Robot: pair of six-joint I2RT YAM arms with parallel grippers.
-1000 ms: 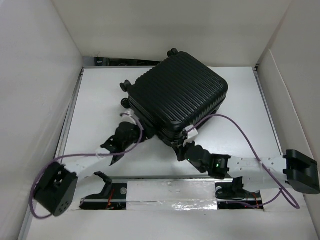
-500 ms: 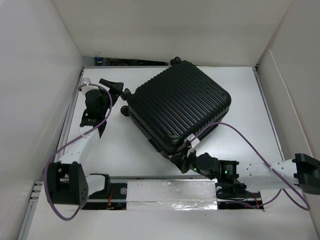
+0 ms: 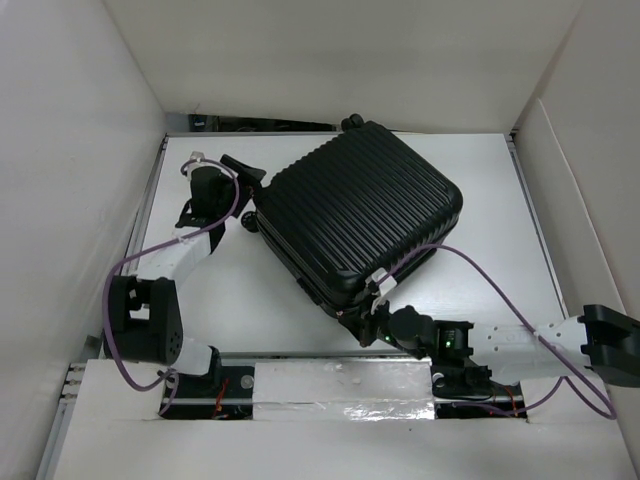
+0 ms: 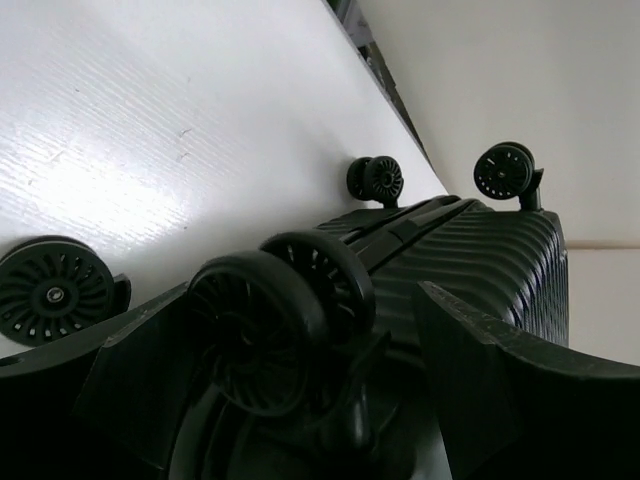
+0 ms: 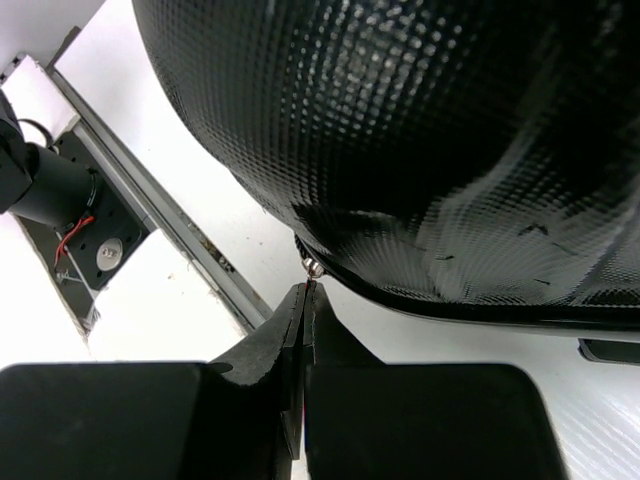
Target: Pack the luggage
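The luggage [image 3: 355,215] is a black ribbed hard-shell suitcase lying shut and askew on the white table [image 3: 200,280]. My left gripper [image 3: 244,192] is at its left corner, open. In the left wrist view its fingers [image 4: 500,385] straddle a double wheel [image 4: 280,315] without touching it. My right gripper [image 3: 366,318] is at the suitcase's near corner. In the right wrist view its jaws are pressed together [image 5: 308,292] under the shell [image 5: 420,130], pinching a thin tab below the small silver zipper pull [image 5: 314,267].
White walls box in the table on the left, back and right. A metal rail [image 3: 330,380] with the arm bases runs along the near edge. Purple cables [image 3: 480,260] loop off both arms. Three other suitcase wheels [image 4: 375,180] show in the left wrist view.
My left arm swung from the suitcase's near side to its far-left wheel corner and its jaws opened wider. The suitcase shifted slightly right. My right gripper stayed shut and slid toward the near corner.
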